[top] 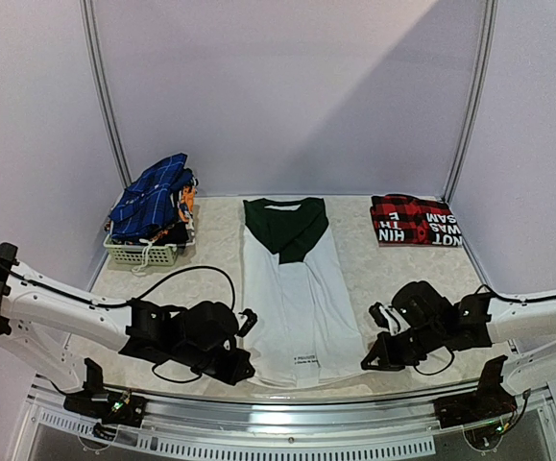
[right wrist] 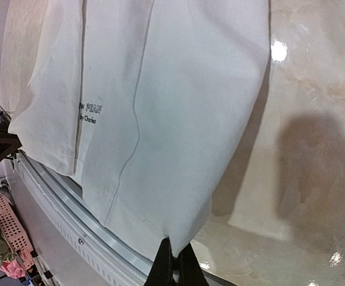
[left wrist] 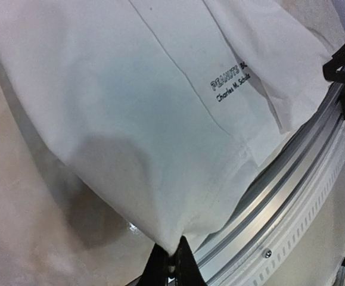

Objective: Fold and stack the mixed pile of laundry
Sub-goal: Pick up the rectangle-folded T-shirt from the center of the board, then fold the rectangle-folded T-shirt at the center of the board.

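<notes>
Our left fingers (left wrist: 158, 269) are clenched on the near left corner of the white T-shirt (top: 302, 298), and our right fingers (right wrist: 160, 267) are clenched on its near right corner. In each wrist view we see the white hem drawn to a point that disappears between two black tips pressed together.

From above, we find the left gripper (top: 247, 371) at the shirt's 7 o'clock corner and the right gripper (top: 368, 363) at its 5 o'clock corner, both low over the table (top: 374, 279). The T-shirt lies in the middle of the table as a long narrow shape, collar toward 12 o'clock and hem toward 6 o'clock. Its dark green yoke (top: 285, 226) spreads across the far end. A small black print (left wrist: 232, 83) sits near the hem, too blurred for us to read in full. The hem lies just beside the metal rail (top: 287, 399) along the table's near edge.

At 1 o'clock from the T-shirt, apart from it, we see the plaid shirt (top: 415, 221) folded flat, its white block letters facing up. At 10 o'clock stands the basket (top: 143, 253), heaped with clothes, with the blue checked cloth (top: 153, 197) on top. A black cable (top: 201, 271) loops over the table between the basket and our left arm.
</notes>
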